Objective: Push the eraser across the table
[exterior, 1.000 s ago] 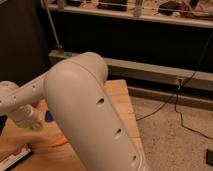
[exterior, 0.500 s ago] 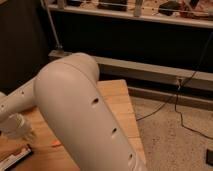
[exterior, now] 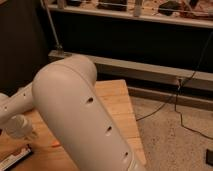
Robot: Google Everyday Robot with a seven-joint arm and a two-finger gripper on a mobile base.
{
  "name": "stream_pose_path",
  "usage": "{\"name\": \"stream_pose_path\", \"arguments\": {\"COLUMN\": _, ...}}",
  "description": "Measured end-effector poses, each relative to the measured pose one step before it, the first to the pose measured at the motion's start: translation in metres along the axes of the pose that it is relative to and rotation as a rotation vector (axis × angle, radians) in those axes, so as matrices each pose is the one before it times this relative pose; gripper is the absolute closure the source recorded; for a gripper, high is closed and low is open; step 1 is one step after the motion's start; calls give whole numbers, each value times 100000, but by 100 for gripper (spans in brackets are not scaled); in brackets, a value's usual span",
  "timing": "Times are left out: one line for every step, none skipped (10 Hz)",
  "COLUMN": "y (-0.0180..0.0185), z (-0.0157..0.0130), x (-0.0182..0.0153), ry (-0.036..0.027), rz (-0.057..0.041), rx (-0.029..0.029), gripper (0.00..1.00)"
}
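Note:
The table (exterior: 117,100) is a small top of light yellowish planks, and my big white arm link (exterior: 80,120) covers most of it. The arm's far end with my gripper (exterior: 20,129) hangs low over the table's left side, with its rounded white wrist showing. It is shut, with nothing seen held. Just below it, at the bottom-left edge of the camera view, lies a flat dark block with a pale face, apparently the eraser (exterior: 14,158). A small gap separates gripper and block.
A small orange item (exterior: 55,145) lies on the planks beside the arm. Behind the table run a grey ledge (exterior: 150,70) and a dark wall. Black cables (exterior: 180,107) trail over the speckled floor on the right. A metal post (exterior: 52,30) stands at the back left.
The arm link has swung slightly left, and the gripper end has dropped lower over the table's left side, closer to the dark block.

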Motion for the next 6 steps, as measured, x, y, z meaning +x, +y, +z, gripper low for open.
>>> {"name": "stream_pose_path", "arguments": {"y": -259, "z": 818, "x": -726, "ry": 310, "rz": -1228, "rx": 1233, "gripper": 100}}
{"name": "stream_pose_path", "arguments": {"y": -30, "z": 489, "x": -438, "ry": 238, "rz": -657, "rx": 230, "gripper": 100}}
{"name": "stream_pose_path", "arguments": {"y": 27, "z": 725, "x": -493, "ry": 553, "rz": -1021, "rx": 454, "gripper": 100}}
{"name": "stream_pose_path", "arguments": {"y": 217, "z": 370, "x": -388, "ry": 459, "rz": -792, "rx": 93, "gripper": 100}}
{"name": "stream_pose_path", "arguments": {"y": 586, "z": 53, "x": -595, "ry": -41, "rz": -1466, "rx": 287, "gripper": 100}}
{"name": "stream_pose_path", "arguments": {"y": 934, "z": -244, "x": -763, "ry": -317, "rz": -1985, "rx": 202, "gripper": 100}}
